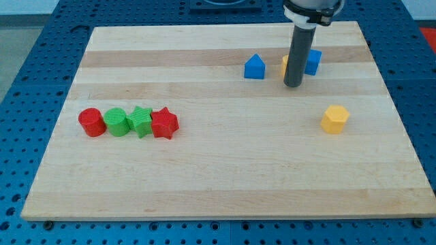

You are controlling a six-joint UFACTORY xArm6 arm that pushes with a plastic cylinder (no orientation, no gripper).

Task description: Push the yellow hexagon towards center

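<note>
A: Where does the yellow hexagon [334,118] lie?
B: At the view's right, well apart from my tip [293,84], a bare rod with no fingers, which stands between a blue block [254,67] and another [313,61].
A: Best approach?
B: Probably circle to its right side, then push left.

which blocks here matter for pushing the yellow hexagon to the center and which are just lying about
In the job:
- yellow hexagon, towards the view's right
- my tip, up and to the left of it, not touching

Lying about:
- blue house-shaped block
- blue block and a yellow block, partly hidden behind the rod
- red cylinder, green cylinder, green star, red star, in a row at the view's left
</note>
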